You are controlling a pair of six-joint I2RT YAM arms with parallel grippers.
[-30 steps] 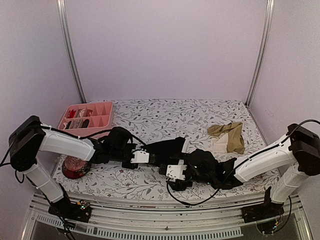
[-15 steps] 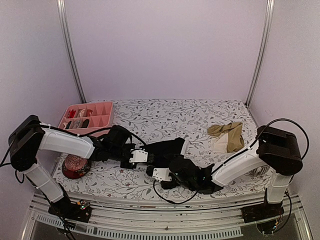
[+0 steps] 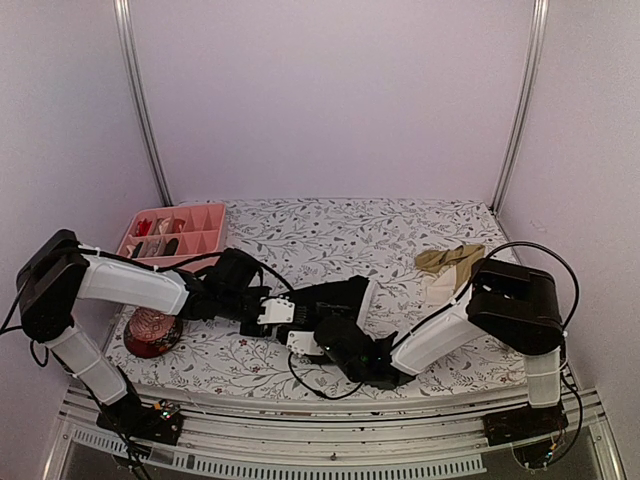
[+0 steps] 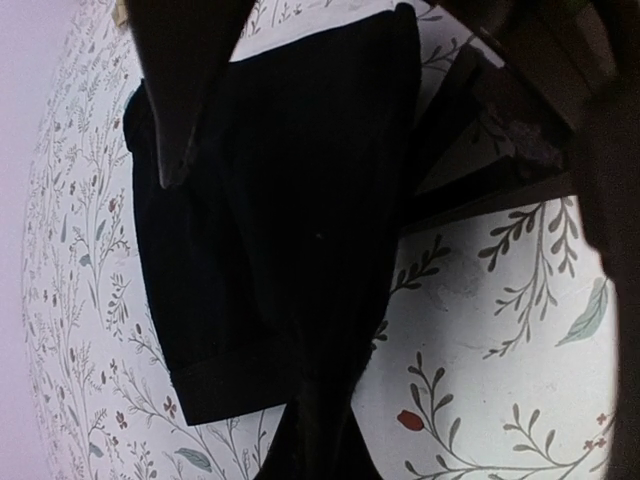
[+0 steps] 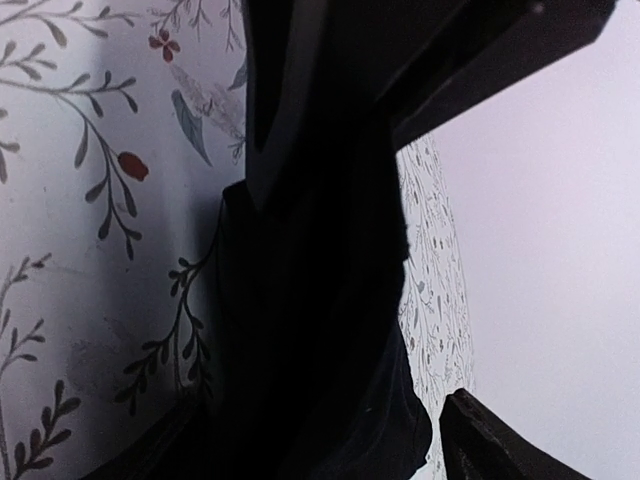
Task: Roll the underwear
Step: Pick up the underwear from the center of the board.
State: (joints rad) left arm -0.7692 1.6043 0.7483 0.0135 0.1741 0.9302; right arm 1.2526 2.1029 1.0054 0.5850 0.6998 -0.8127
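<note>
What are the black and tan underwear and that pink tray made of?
The black underwear looks like soft matte fabric, since it folds and drapes limply. The tan underwear seems to be thin cloth too, as it lies crumpled. The pink tray is probably rigid moulded plastic, going by its straight, smooth dividers.

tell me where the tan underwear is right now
Top view: the tan underwear lies at the far right of the table, just behind the right arm's elbow, well apart from the black underwear at centre.
</note>
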